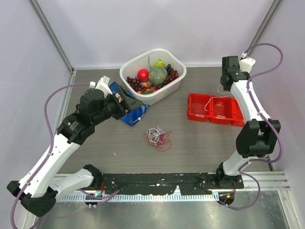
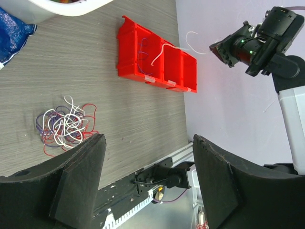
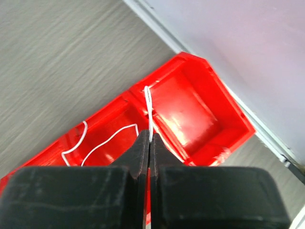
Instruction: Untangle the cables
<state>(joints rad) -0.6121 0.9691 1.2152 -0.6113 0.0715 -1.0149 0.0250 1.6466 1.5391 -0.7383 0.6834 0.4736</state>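
Observation:
A loose bunch of white, red and purple-blue cables lies on the table's middle. My left gripper hovers open over the blue bag, left of the bunch, with nothing between its fingers. My right gripper is shut on a single white cable, which hangs down onto a divider of the red bin. Part of the same cable curls over the bin's middle compartment. The left wrist view shows a thin purple cable in the bin's end compartment.
A white basket of fruit stands at the back centre. A blue chip bag lies beside it, partly under my left gripper. The black mounting rail runs along the near edge. Walls close the table's left, back and right.

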